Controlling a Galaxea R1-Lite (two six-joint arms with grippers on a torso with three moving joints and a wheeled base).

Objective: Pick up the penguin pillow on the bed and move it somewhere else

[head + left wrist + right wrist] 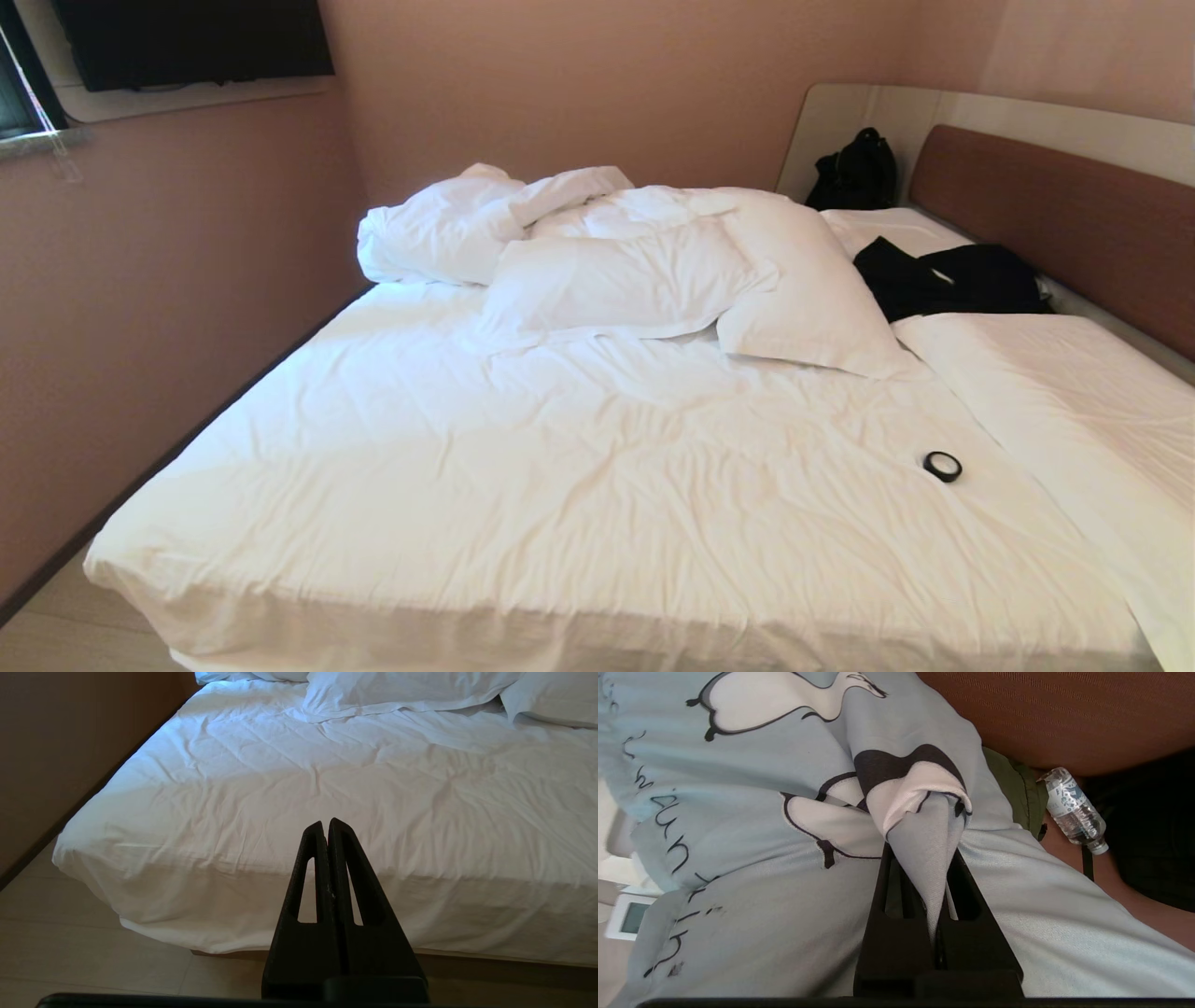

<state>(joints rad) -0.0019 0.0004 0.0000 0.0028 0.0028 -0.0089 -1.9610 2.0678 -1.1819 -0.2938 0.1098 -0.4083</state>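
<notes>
Pink walls close round the bed [523, 467], whose wrinkled white sheet carries only plain white pillows [625, 280] toward twelve o'clock, dark clothes [952, 278] at two and a small black ring [942, 466] at four. The penguin pillow [738, 812] is off it, hanging from the right gripper [931, 856], whose fingers are clamped tight on a thin pinch of its fabric, near a water bottle [1073, 809] (label unreadable). That small fold could slide free under the pillow's weight. Its dark cursive lettering cannot be made out. The left gripper [326, 833] is parked before the bed, fingers together, empty.
</notes>
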